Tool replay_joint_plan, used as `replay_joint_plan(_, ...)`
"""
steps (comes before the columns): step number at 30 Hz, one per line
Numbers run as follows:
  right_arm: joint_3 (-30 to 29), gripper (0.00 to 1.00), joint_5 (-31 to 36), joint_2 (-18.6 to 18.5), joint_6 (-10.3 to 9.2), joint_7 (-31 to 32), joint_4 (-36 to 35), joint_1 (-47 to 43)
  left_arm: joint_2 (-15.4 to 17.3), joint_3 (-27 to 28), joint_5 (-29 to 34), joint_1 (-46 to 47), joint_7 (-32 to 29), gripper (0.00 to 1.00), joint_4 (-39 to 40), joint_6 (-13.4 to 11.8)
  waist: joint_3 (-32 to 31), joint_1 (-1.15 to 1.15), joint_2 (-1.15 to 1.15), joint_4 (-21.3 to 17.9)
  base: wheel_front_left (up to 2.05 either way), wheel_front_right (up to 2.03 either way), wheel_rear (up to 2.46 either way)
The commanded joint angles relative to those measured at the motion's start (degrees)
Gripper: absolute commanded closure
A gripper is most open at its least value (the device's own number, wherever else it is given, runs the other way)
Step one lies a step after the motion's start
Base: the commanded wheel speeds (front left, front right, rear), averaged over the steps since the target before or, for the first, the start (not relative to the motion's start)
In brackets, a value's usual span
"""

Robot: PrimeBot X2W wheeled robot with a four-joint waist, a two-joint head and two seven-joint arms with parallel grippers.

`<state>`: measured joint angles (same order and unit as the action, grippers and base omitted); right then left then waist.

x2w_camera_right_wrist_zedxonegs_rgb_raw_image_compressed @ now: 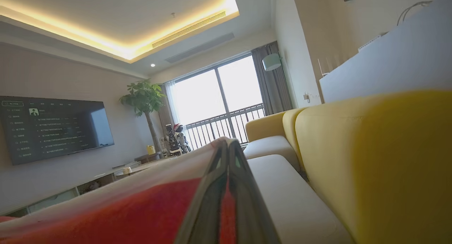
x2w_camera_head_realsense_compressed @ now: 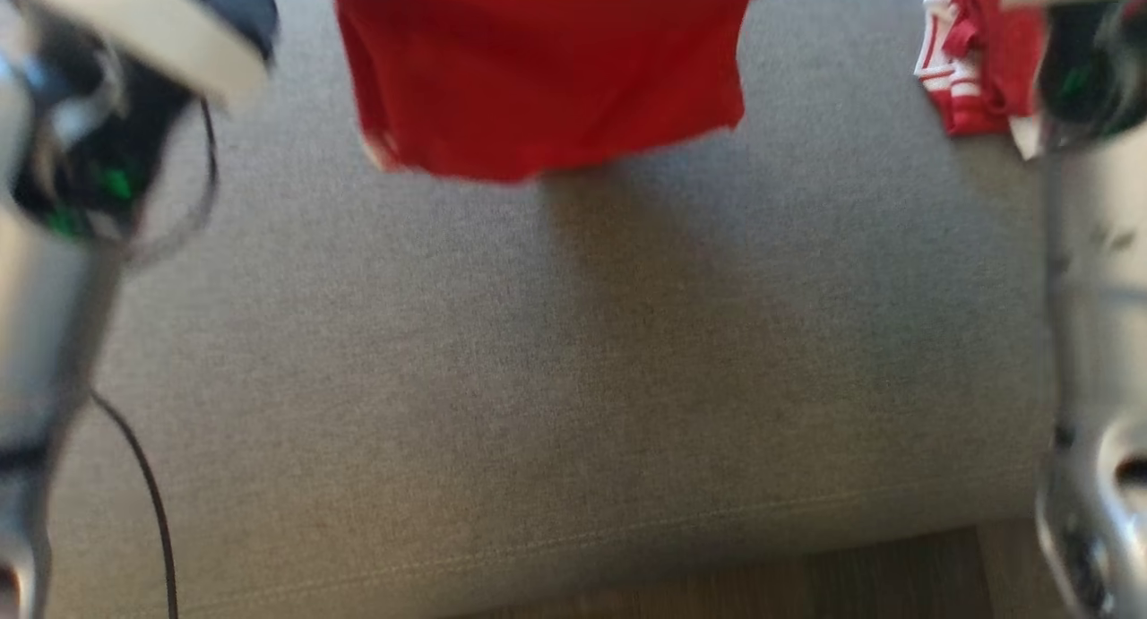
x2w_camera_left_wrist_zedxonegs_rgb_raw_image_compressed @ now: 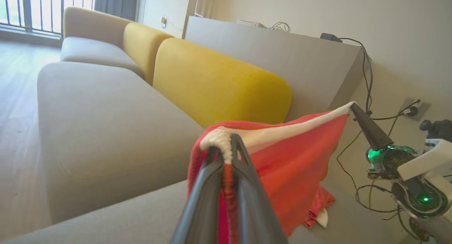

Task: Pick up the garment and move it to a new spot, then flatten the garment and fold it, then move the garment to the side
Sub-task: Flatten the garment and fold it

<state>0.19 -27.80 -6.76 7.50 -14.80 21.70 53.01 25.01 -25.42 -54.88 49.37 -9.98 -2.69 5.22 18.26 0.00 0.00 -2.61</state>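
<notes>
You have the left end effector and right end effector each pinched shut on the garment, stretching its edge above the sofa so it hangs flat.

The grey sofa seat is the carrying surface, with its near edge meeting a wooden floor. A crumpled red-and-white cloth lies on it at the far right. Yellow back cushions stand along its far side.
</notes>
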Motion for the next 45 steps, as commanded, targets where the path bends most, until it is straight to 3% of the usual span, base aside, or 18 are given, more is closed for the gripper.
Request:
replay_joint_plan(1, 0.7, 1.00, 1.4, 0.2, -0.01, -0.2, -0.8, 6.0, 1.6, 2.1, 2.5, 7.4, 0.8, 1.00, -0.7, 0.7, 3.6, 0.00, 0.00, -0.4, 0.00, 0.00, 0.00)
replay_joint_plan(5, -1.3, 1.00, 4.5, 0.8, -0.01, -0.2, -0.1, 15.5, -0.6, 0.3, 8.4, 19.9, 6.6, 1.00, -7.2, 1.7, 8.4, 0.00, 0.00, -0.9, 0.00, 0.00, 0.00)
replay_joint_plan(9, -3.8, 1.00, 7.2, 1.9, -0.01, -0.2, -3.9, 20.7, -1.0, -3.2, 16.2, 28.9, 17.2, 1.00, -12.1, 2.2, 12.1, 0.00, 0.00, -1.0, 0.00, 0.00, 0.00)
replay_joint_plan(12, -4.1, 1.00, 8.4, 2.4, -0.01, -0.2, -9.4, 20.2, -0.6, -6.8, 19.6, 31.2, 23.7, 1.00, -13.5, 2.2, 13.4, 0.00, 0.00, -0.7, 0.00, 0.00, 0.00)
replay_joint_plan(16, -3.7, 1.00, 7.2, 2.6, -0.01, -0.2, -15.9, 15.0, -0.2, -7.6, 21.0, 28.5, 24.9, 1.00, -12.3, 2.2, 13.6, 0.00, 0.00, -0.6, 0.00, 0.00, 0.00)
replay_joint_plan(21, -1.8, 1.00, 5.0, 0.3, -0.01, -0.2, -24.9, -1.5, 1.4, -6.5, 22.4, 13.7, 25.0, 1.00, -3.5, 2.3, 11.5, 0.00, 0.00, -0.3, 0.00, 0.00, 0.00)
replay_joint_plan(23, -2.6, 1.00, 3.1, -0.1, -0.01, -0.2, -28.3, -13.3, 2.7, -7.3, 22.6, 3.8, 25.0, 1.00, 0.9, 2.3, 9.2, 0.00, 0.00, -0.1, 0.00, 0.00, 0.00)
replay_joint_plan(31, 1.4, 1.00, -1.2, -1.0, -0.01, -0.2, -27.7, -41.4, 6.8, -5.0, 26.7, -21.6, 25.0, 1.00, 8.8, 2.3, 2.5, 0.00, 0.00, -2.5, 0.00, 0.00, 0.00)
replay_joint_plan(40, 11.9, 1.00, -6.1, -10.0, -0.01, 3.0, -21.9, -52.1, 5.8, -3.2, 34.9, -42.8, 25.0, 1.00, 12.9, 1.8, -1.6, 0.00, 0.00, -3.4, 0.00, 0.00, 0.00)
replay_joint_plan(45, 11.3, 1.00, -8.8, -14.5, -0.01, 4.3, -24.4, -53.9, 4.9, -3.6, 35.8, -48.9, 25.0, 1.00, 14.1, 1.6, -1.1, 0.00, 0.00, -1.9, 0.00, 0.00, 0.00)
